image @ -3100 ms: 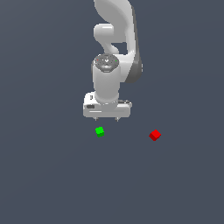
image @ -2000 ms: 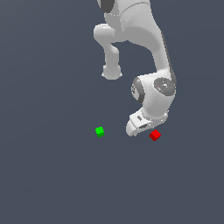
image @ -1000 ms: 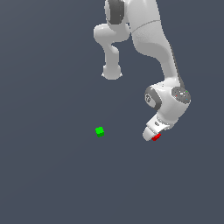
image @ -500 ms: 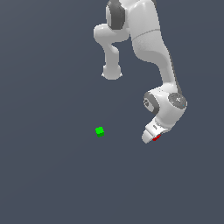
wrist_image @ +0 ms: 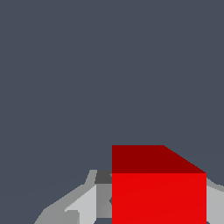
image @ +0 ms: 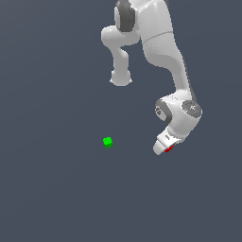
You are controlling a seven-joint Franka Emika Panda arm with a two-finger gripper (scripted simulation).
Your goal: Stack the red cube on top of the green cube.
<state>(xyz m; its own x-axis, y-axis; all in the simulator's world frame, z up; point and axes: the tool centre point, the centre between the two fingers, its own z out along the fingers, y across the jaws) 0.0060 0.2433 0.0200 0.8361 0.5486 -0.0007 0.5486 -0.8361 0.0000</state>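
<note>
The red cube [image: 168, 149] lies on the dark floor at the exterior view's right, mostly hidden under the white hand; only a sliver of red shows. My gripper [image: 165, 150] is lowered around it. In the wrist view the red cube [wrist_image: 159, 192] fills the space between the grey fingers [wrist_image: 103, 197], which sit flush against both its sides, so the gripper [wrist_image: 159, 208] is shut on it. The green cube [image: 108, 141] rests alone on the floor, well off toward the exterior view's left of the gripper.
The white arm [image: 163, 47] arches down from its base [image: 121, 78] at the back. A plain dark grey floor [image: 56, 189] surrounds both cubes.
The arm swung from above the green cube over to the red cube and lowered onto it. Over the last half second it has barely moved.
</note>
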